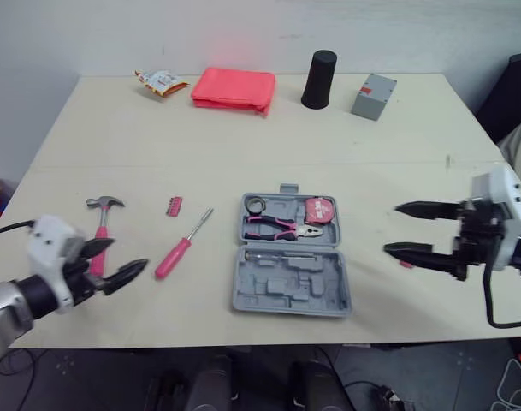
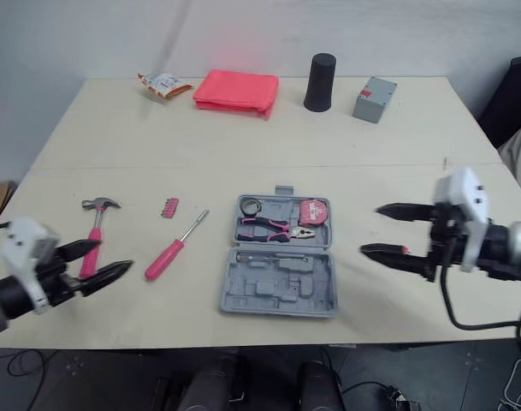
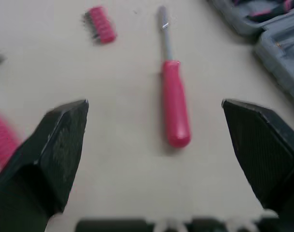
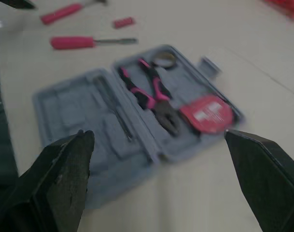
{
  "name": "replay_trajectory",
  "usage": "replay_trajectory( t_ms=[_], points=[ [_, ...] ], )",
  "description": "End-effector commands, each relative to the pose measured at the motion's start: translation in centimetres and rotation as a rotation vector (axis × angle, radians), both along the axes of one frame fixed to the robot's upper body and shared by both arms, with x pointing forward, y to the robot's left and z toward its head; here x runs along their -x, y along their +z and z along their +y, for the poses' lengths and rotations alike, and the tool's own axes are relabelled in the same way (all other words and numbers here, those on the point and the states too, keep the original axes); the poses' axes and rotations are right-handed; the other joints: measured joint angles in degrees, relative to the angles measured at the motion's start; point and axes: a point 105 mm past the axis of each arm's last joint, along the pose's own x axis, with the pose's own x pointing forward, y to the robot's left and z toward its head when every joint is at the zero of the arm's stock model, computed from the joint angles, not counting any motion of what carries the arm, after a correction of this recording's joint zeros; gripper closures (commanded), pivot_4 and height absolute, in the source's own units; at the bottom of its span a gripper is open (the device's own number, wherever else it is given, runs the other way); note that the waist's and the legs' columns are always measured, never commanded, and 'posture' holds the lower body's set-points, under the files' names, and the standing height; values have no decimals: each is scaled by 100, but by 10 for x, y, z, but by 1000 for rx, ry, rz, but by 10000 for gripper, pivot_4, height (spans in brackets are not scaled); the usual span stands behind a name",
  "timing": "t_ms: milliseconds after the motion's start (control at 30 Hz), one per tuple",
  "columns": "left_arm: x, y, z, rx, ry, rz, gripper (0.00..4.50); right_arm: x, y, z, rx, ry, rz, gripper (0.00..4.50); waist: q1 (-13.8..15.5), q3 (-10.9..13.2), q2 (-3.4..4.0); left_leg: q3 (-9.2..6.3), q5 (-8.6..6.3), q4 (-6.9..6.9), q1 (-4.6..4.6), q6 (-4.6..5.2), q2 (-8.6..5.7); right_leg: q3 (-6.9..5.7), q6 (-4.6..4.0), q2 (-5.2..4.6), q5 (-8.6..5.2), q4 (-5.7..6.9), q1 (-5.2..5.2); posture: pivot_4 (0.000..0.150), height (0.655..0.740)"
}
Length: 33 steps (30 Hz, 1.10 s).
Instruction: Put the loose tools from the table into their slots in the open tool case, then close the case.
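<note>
**Left gripper** [image 1: 127,254]: fingers are standing spread, holding nothing, low over the table [image 1: 414,154].
- The hammer [image 1: 102,223] is lying just beside it, the pink handle running behind the upper finger.
- The screwdriver [image 1: 181,248] is lying just ahead of the fingertips, between this gripper and the case [image 1: 286,295].
- The bit strip [image 1: 174,205] is sitting beyond the screwdriver, near the hammer head.

**Right gripper** [image 1: 391,229]: fingers are standing spread, empty, pointing at the case, which is lying near its tips.

**Case**: lying open and flat between the two grippers.
- The far half is holding the pliers [image 1: 281,227], a tape measure [image 1: 320,210] and a small ring [image 1: 256,204].
- The near half is holding a thin rod-like tool near the hinge; its other moulded slots are bare.

**Far edge**, well beyond both grippers: a packet [image 1: 160,81], a pink cloth [image 1: 234,88], a black cup [image 1: 320,79] and a grey box [image 1: 374,95] are resting there.
</note>
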Motion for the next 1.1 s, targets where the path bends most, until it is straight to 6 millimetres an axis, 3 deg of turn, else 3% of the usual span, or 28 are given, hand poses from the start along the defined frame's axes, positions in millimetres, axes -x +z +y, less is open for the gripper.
replay_trajectory(
  t_ms=[33,200,400,633,700,800,1033,1100],
  points=[
    [-17,1,23,16,176,-48,273,14,12,35,-26,139,-40,0,-13,3,-5,9,10,-2,-4,-8,1,8,0,2,0,3,-12,1500,7355],
    [-16,3,56,93,458,-106,273,16,15,44,-33,154,-60,0,-13,8,-39,24,13,1,-4,12,1,27,2,0,1,18,-23,1500,7355],
    [-24,-19,86,79,647,6,273,18,17,60,-66,215,-78,0,9,2,-63,31,8,7,2,8,1,36,4,-1,2,29,-27,1500,7355],
    [-35,-37,88,115,653,87,273,14,24,70,-34,293,-113,0,58,2,-66,39,-12,6,0,7,1,42,4,-2,3,28,-35,1500,7355],
    [-38,-48,80,143,628,128,273,11,24,71,-52,299,-120,0,57,-1,-71,41,-3,6,1,-3,1,44,4,-3,3,27,-35,1500,7355],
    [-40,-54,73,140,610,153,8453,8,29,70,-56,317,-141,0,73,-1,-70,46,-2,6,2,-5,0,46,5,-4,3,29,-35,1500,7355],
    [-31,-71,70,105,627,216,38969,0,36,73,-61,349,-172,0,77,-4,-66,46,-5,5,6,-8,-5,47,8,-12,5,31,-33,1500,7355],
    [-30,-68,73,105,632,198,40120,-1,36,73,-63,353,-174,0,75,-5,-66,46,-5,5,5,-8,-6,47,7,-13,5,31,-34,1500,7355]
  ],
)
